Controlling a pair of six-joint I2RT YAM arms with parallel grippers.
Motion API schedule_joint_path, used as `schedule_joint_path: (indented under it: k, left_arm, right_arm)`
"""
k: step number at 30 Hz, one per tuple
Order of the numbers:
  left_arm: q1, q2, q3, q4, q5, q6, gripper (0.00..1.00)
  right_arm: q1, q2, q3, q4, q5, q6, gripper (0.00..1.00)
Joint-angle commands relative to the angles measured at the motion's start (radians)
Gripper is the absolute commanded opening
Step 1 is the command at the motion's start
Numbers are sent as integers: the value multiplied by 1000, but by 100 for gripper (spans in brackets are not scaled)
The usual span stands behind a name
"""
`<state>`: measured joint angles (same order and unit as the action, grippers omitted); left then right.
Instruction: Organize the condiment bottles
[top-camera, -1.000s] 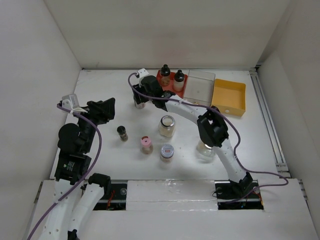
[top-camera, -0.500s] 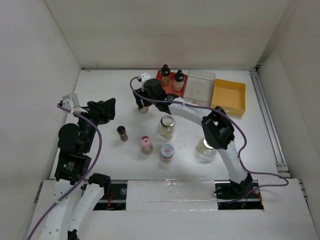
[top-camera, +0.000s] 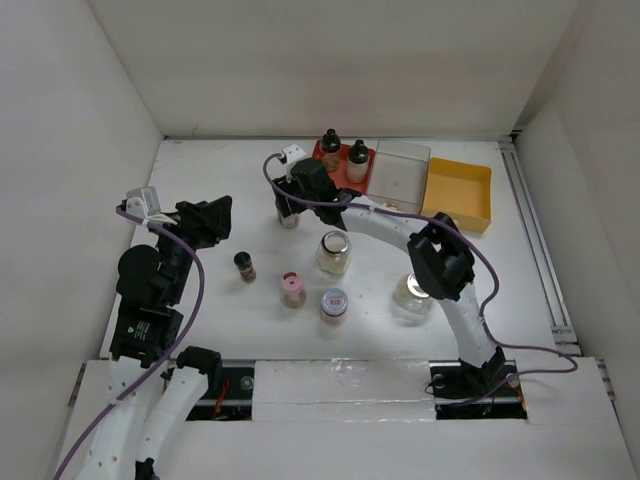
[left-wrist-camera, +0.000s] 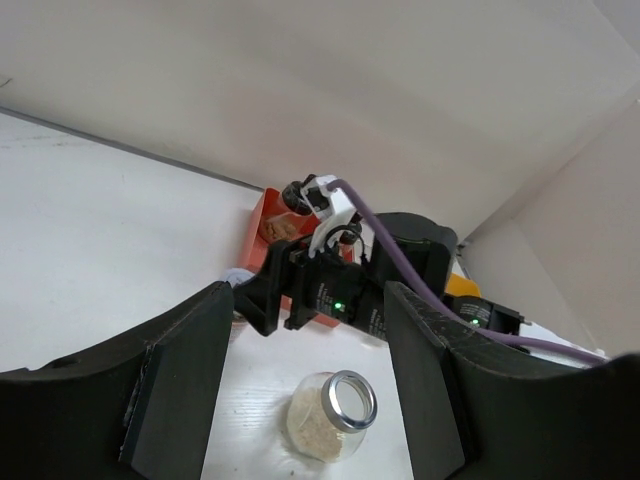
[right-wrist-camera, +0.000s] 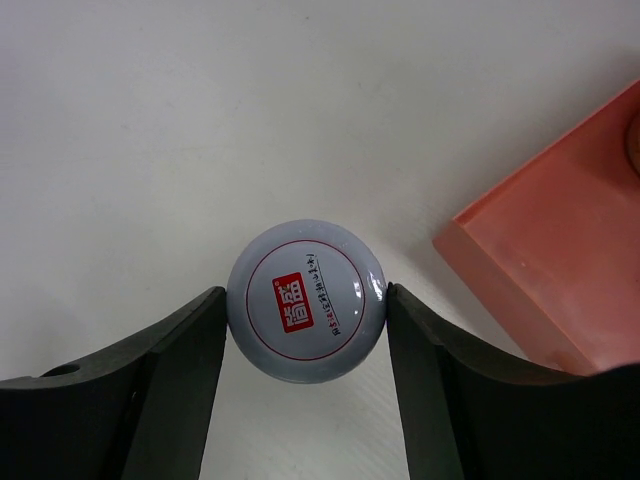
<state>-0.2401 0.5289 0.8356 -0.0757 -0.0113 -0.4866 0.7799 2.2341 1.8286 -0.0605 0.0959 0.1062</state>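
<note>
One grey-lidded spice jar (right-wrist-camera: 306, 300) gripped by right claw (right-wrist-camera: 306, 302), seemingly clear of red tray (right-wrist-camera: 560, 250) corner, left claw (left-wrist-camera: 308, 310) wide, empty

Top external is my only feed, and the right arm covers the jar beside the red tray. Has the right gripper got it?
Observer: Yes. On the right wrist camera both fingers of the right gripper press the sides of the grey-lidded spice jar.
Operator: Touching anything beside it?
Observer: No. Bare table shows between the lid and the red tray.
Operator: And the other arm?
Observer: The left gripper is open with nothing between its fingers. Its camera looks down on a clear glass jar.
</note>
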Motion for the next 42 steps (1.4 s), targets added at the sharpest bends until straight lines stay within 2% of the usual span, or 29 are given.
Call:
schedule_joint_path:
  k: [1,6,12,27,35,42]
  left_arm:
    - [2,2,20,50,10,13,57]
    - [2,2,20,50,10,13,57]
    - [2,11,20,50,10,13,57]
    - [2,29,20,50,10,13,57]
    - [2,29,20,50,10,22,57]
    - [2,29,20,50,10,22,57]
  right_arm:
    - [-34,-186,-14,155,-85,45,54]
    - [-119,-267,-37,215,-173,87,53]
    - [-183,-278,-48,235,-116,87,53]
    - [-251,-73,89,235,-67,24,53]
    - [-231,-33,52,235,-67,35,54]
    - [-222,-14,32,205,-67,44,68]
